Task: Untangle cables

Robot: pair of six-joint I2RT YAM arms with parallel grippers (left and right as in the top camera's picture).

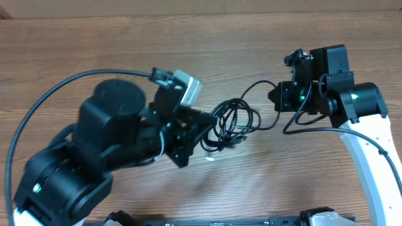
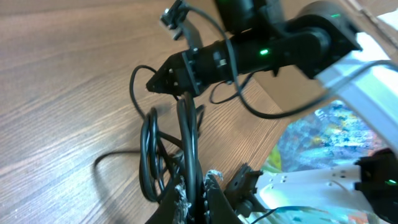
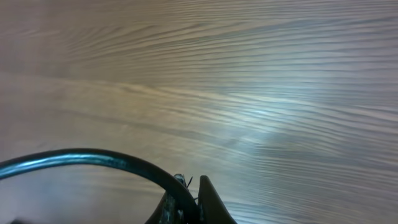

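Pulling-apart step: the left hand (image 2: 194,194) is clamped on strands of the cables (image 1: 235,122), whose knot hangs above the counter between the arms. The right hand (image 1: 272,96) seems pinched on a loop leading out of it, though its wrist view is blurred. Next, the right hand should open and let go. The counter (image 1: 188,37) lies bare toward its far edge and both far corners.

Overhead, straight down on the table (image 1: 188,37). Left wrist low, toward cables (image 2: 188,143) and right arm (image 2: 267,50). Right wrist close over wood.
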